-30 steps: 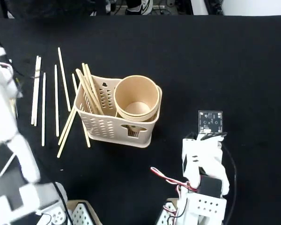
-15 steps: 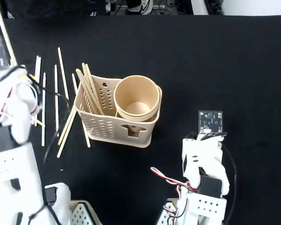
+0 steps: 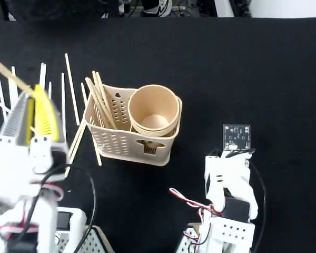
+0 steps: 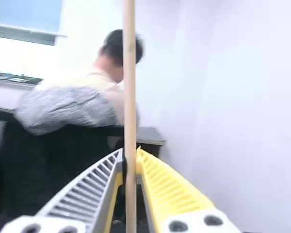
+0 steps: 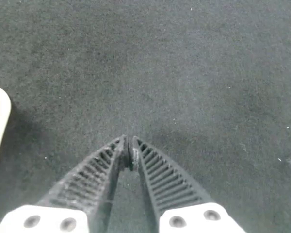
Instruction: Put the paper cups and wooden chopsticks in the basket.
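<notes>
1. The left arm is raised over the left side of the tabletop [image 3: 242, 74]. Its left tool [image 4: 129, 162] is clamped on one wooden chopstick [image 4: 129, 87], which sticks out well past the fingertips.
2. The right arm sits folded low at the near right. The right tool [image 5: 130, 150] is pressed together on nothing and points down at bare black cloth.
3. The basket [image 3: 121, 143] stands mid-tabletop. The stacked paper cups [image 3: 154, 108] fill its right part, and several leaning chopsticks [image 3: 99, 99] stand in its left end.
4. The loose chopsticks [image 3: 71, 87] lie left of the basket, some against its wall.
</notes>
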Robot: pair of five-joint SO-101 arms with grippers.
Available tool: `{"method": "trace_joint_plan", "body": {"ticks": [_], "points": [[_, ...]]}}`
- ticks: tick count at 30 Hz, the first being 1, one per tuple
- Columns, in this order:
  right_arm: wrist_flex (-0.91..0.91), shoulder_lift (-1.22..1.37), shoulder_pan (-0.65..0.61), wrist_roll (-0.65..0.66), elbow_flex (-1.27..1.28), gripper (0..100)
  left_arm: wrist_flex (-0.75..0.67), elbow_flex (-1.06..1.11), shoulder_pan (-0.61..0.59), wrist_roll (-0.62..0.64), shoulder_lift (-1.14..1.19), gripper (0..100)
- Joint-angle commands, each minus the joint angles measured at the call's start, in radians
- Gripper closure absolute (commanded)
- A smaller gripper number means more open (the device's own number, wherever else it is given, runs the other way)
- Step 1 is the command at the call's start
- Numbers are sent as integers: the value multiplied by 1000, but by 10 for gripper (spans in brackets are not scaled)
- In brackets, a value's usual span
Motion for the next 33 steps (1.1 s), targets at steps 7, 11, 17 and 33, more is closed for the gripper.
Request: {"method": "trace_joint_plan", "body": {"ticks": [7, 11, 17, 33], "points": [[5, -68, -6, -6, -4, 984, -94, 168, 225, 11, 26, 971], [5, -68, -6, -6, -4, 984, -40, 173, 226, 11, 28, 971], [5, -68, -6, -6, -4, 984, -28, 277, 226, 11, 31, 971], [5, -68, -6, -6, -4, 984, 259, 87, 220, 17, 31, 822]]}}
